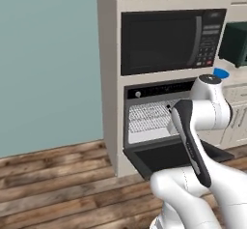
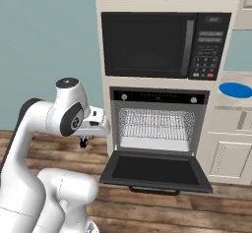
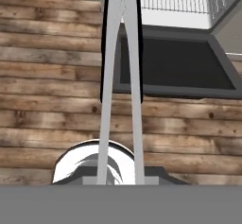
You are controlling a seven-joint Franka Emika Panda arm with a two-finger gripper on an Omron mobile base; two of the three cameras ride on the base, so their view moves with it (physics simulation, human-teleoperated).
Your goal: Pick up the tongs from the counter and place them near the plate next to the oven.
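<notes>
The tongs [image 3: 108, 100] run up the middle of the hand view as two long grey arms with black edges that meet at the top, over the wooden floor and the open oven door. My gripper [image 3: 120, 178] is shut on them at their lower end. In the right base view the gripper [image 2: 84, 141] hangs low beside the arm's elbow, left of the oven. The bright blue plate [image 2: 235, 90] lies on a narrow pale top right of the oven, and it shows as a blue disc [image 1: 221, 72] behind the arm's wrist joint. The counter is in view at the right edge.
The oven [image 2: 156, 124] stands open, with its dark door [image 2: 155, 170] folded down flat over the floor and a wire rack inside. A black microwave [image 2: 157, 45] sits above it. White cabinets [image 2: 229, 153] stand below the plate. Wooden floor [image 1: 53, 179] lies to the left.
</notes>
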